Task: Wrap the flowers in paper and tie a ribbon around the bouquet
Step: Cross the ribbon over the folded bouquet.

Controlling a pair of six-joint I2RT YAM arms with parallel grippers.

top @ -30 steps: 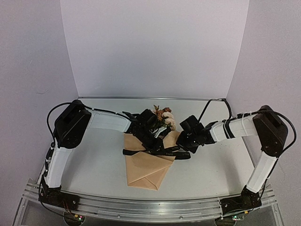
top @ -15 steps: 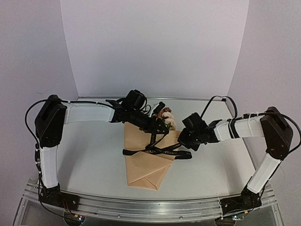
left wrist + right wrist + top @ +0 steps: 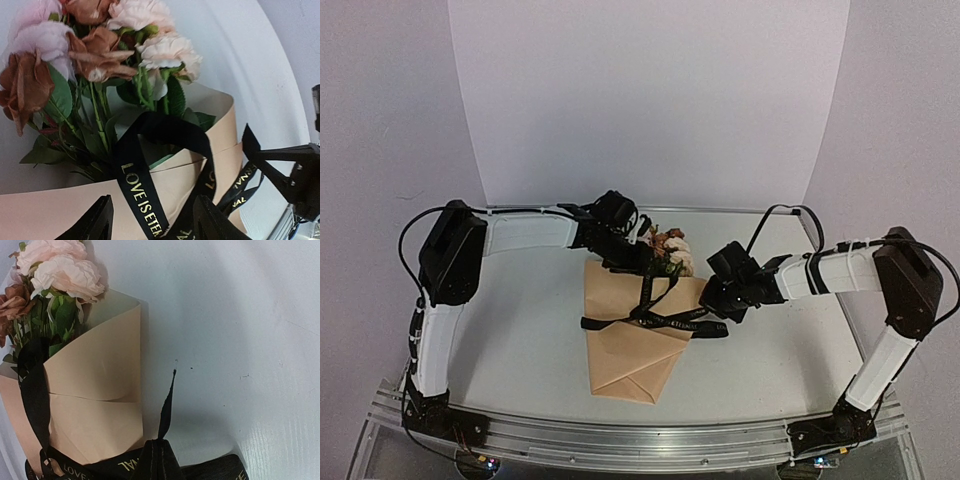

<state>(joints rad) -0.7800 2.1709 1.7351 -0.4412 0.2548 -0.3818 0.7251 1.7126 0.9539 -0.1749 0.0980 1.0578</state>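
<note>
From above, the bouquet (image 3: 632,350) lay at the middle of the table (image 3: 520,340), its tip toward the near edge and its flowers (image 3: 670,243) toward the far edge. The black ribbon (image 3: 665,322) crossed it, and a loop ran up to the left fingers (image 3: 657,263). Only the left wrist view showed those fingers spread wide, with the lettered loop passing loosely between them. The left arm stretched level from the left edge, while the right arm reached in low from the right edge, the right fingers (image 3: 715,302) closed on the ribbon, whose free end stood up in the right wrist view.
</note>
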